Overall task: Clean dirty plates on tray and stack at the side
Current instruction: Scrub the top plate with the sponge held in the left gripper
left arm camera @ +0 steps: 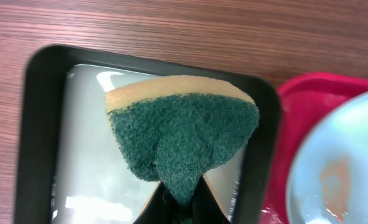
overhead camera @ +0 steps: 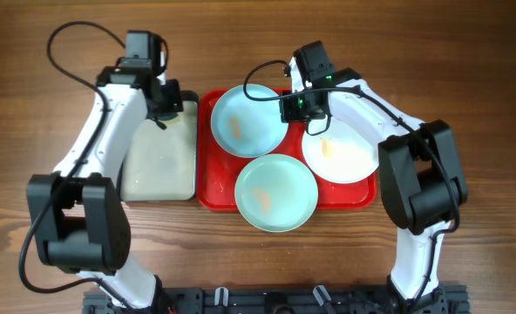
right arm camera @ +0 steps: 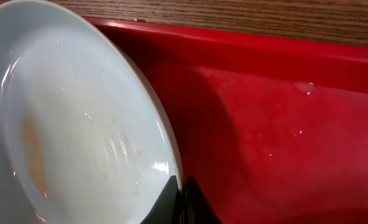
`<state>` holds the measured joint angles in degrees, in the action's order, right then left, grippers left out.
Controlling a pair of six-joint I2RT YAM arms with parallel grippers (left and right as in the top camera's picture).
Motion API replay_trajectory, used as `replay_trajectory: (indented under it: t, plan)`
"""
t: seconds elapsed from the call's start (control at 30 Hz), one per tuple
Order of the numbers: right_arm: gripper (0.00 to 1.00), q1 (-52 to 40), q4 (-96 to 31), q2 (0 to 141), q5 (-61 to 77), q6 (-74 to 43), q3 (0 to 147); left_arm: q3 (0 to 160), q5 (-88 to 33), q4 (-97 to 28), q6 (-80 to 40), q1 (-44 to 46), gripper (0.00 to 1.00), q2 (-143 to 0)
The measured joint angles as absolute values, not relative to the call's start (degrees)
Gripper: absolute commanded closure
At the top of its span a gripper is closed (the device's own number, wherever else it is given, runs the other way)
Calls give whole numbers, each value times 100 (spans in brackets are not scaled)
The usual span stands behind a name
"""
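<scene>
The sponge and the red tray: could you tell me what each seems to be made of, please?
The sponge looks like a coarse green scouring layer on yellowish foam, fuzzy and matte. The red tray is probably moulded plastic, smooth and glossy, with droplets beading on it.

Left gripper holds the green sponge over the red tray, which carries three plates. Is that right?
No. The left gripper holds the sponge over the black-rimmed tray, as the left wrist view shows. The red tray does carry three plates.
</scene>
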<state>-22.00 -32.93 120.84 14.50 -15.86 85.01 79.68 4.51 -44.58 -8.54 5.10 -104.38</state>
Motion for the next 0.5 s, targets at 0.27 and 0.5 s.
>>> replay_trajectory:
  t: [0.27, 0.5]
  plan:
    - [96, -2200, -3291, 12084, 1452, -1586, 8501, 7972, -47, -4032, -1319, 1535, 96, -10438]
    - [96, -2200, -3293, 12084, 1450, -1586, 8501, 7979, -416, -3981, -1647, 1809, 96, -10794]
